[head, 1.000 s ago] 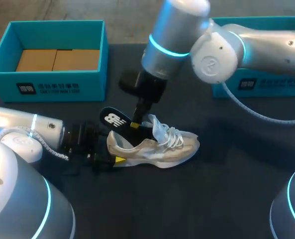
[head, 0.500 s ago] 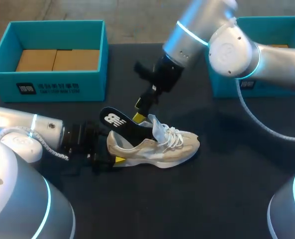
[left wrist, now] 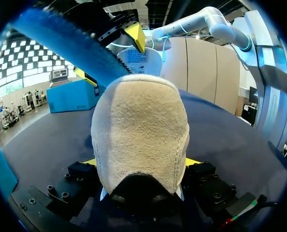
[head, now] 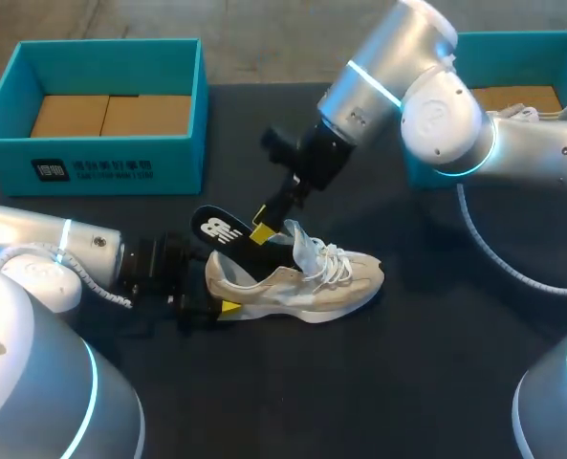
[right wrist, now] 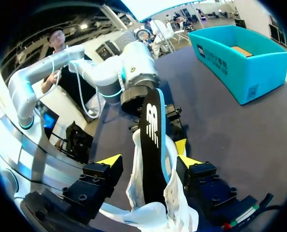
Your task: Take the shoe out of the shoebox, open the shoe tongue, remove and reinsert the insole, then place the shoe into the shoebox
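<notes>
At the far left corner of the dark matte surface (head: 436, 382), an open teal cardboard shoebox (head: 111, 164), stiff-walled, brown card lining its floor; untouched over the last second.

Near the front left edge, the left gripper (head: 216, 301) clenched from two sides on the fuzzy heel of the beige suede-and-mesh running shoe (head: 307, 287), just as a second ago; no shift in the shoe, resting on its sole near the middle of the surface, toe toward the right edge, white laces loose, thin tongue pulled up.

Rising from the heel opening, the flat black foam insole (head: 224, 236), blue underneath, long, rounded and bendy; half out, leaning toward the far left corner.

The change itself: the right gripper (head: 262, 229), a second ago low at the insole by the collar, lifted clear toward the far right, then dipped back; at present released, yellow tips either side of the insole, gaps visible in the right wrist view.

Likely meaning: insole let go partway, a fresh grasp being lined up; removal not yet finished.

At the far right corner, a second teal cardboard box (head: 512, 40).
</notes>
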